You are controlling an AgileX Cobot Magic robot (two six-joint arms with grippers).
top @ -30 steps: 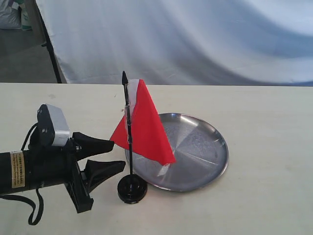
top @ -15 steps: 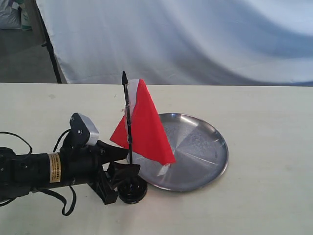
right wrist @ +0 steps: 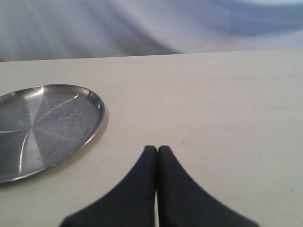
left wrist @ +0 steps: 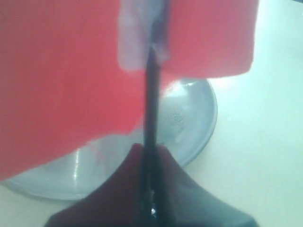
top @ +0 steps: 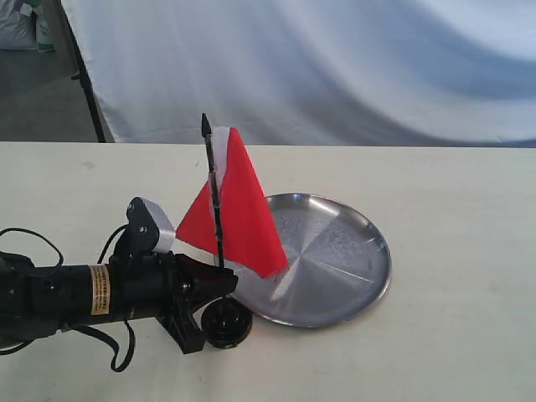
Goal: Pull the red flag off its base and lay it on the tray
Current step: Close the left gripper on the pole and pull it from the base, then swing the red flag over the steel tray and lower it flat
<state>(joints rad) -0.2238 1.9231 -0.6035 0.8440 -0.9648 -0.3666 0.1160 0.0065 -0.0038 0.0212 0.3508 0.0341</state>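
The red flag [top: 239,213] stands on its thin black pole [top: 215,209], leaning slightly left above the small black base [top: 228,325]. My left gripper [top: 224,280] is shut on the pole just under the cloth, and its fingers hide where the pole meets the base. In the left wrist view the pole [left wrist: 150,104] runs between the closed fingers, with red flag cloth [left wrist: 61,71] above. The silver tray [top: 343,251] lies just right of the base. My right gripper [right wrist: 157,150] is shut on nothing, over bare table beside the tray [right wrist: 42,123].
A white cloth backdrop [top: 335,67] hangs behind the table's far edge. A black stand leg [top: 84,79] slants at the back left. The right arm does not show in the exterior view.
My left gripper moved right onto the pole and closed on it. The flag has since shifted a little up and to the left.
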